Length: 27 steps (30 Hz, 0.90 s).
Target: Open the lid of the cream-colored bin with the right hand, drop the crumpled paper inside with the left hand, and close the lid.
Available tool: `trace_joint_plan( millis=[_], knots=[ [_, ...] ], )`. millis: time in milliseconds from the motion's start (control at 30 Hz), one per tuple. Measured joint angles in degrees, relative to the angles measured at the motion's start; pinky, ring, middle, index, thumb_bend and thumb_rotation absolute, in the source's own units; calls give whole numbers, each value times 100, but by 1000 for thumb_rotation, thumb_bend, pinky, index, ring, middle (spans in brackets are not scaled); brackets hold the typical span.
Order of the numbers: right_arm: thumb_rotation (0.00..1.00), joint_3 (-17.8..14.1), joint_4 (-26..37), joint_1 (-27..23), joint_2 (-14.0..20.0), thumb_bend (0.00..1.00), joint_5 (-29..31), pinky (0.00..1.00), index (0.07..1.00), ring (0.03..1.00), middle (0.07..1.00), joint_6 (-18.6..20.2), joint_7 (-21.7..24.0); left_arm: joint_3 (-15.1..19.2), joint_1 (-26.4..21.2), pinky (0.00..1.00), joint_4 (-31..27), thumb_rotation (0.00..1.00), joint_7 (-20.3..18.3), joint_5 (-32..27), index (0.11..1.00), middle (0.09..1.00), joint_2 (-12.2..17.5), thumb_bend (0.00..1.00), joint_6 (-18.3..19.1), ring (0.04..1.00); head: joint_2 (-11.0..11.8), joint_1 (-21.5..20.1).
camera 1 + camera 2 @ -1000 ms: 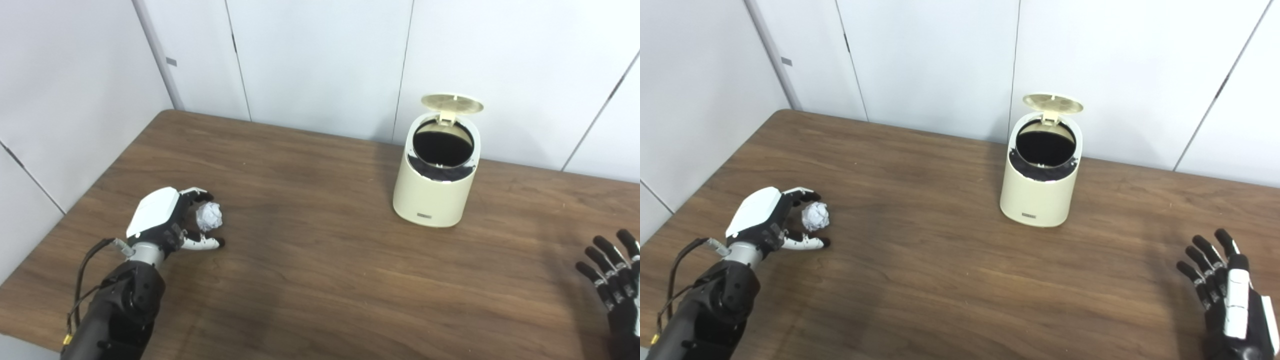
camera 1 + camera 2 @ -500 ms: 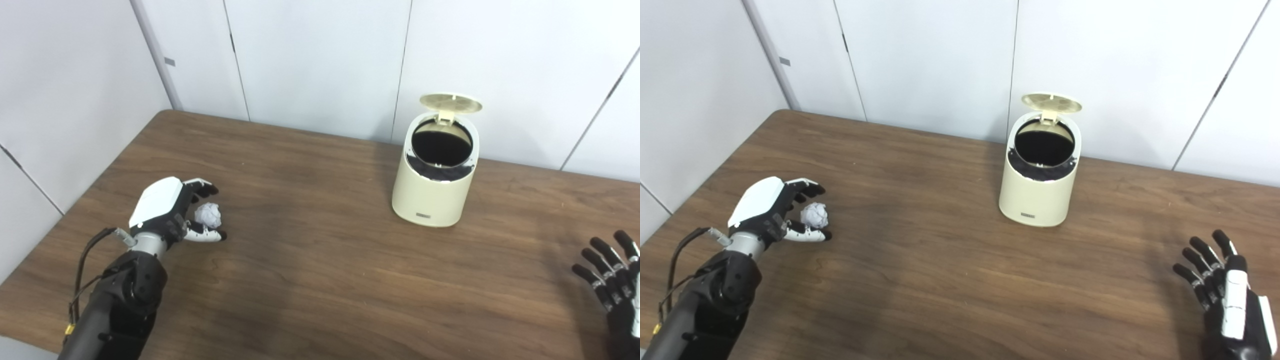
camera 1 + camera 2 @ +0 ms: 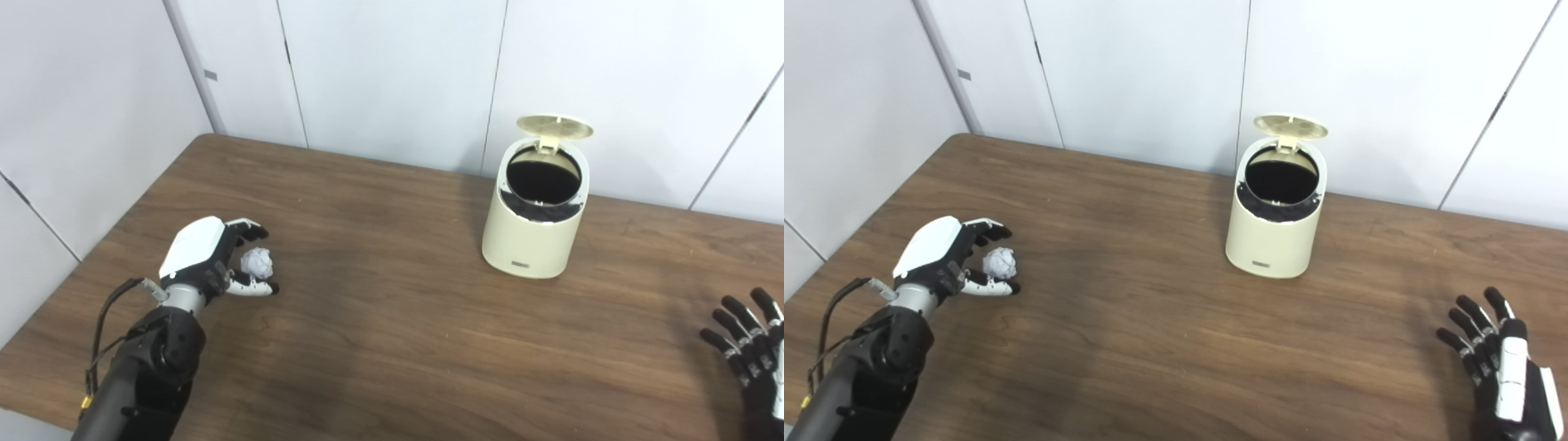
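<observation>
Both hands sit well apart from the bin (image 3: pixel 1274 229), whose lid (image 3: pixel 1291 127) stands raised. Far left of the bin, my left hand (image 3: pixel 205 254) curls its fingers around the paper (image 3: pixel 257 262), not yet gripping it. Right of the bin, my right hand (image 3: pixel 1497 364) is spread, empty.

Cream-colored bin (image 3: pixel 534 236) upright near the desk's (image 3: pixel 398 343) far edge, round lid (image 3: pixel 555 125) flipped up at the back, dark mouth exposed. Crumpled paper (image 3: pixel 256 262), small white ball, far left of the bin, lying between left robot hand (image 3: pixel 211 257) fingers and thumb.
</observation>
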State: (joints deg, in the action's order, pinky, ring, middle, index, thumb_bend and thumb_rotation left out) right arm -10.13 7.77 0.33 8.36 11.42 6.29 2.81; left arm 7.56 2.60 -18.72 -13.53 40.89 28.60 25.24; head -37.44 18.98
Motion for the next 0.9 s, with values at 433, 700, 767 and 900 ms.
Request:
trace_joint_plan(
  millis=[433, 700, 767, 900],
  knots=[
    [975, -2, 50, 5, -1, 456, 37, 749, 937, 852, 844, 11, 11, -79, -92, 664, 186, 38, -9, -5, 717, 758, 77, 814, 2, 734, 9, -18],
    [976, -5, 77, 7, -1, 449, 36, 763, 942, 855, 854, 11, 1, -108, -140, 653, 185, 44, -71, -14, 713, 736, 103, 809, 33, 714, 0, -26],
    [974, -6, 76, 7, -1, 447, 40, 766, 941, 857, 855, 11, 1, -108, -140, 648, 185, 40, -72, -15, 713, 732, 103, 808, 45, 707, 0, -26],
    [974, -10, 72, 7, -1, 457, 52, 774, 945, 860, 857, 11, 2, -108, -147, 644, 185, 41, -73, -29, 713, 727, 103, 802, 54, 702, 0, -26]
  ],
)
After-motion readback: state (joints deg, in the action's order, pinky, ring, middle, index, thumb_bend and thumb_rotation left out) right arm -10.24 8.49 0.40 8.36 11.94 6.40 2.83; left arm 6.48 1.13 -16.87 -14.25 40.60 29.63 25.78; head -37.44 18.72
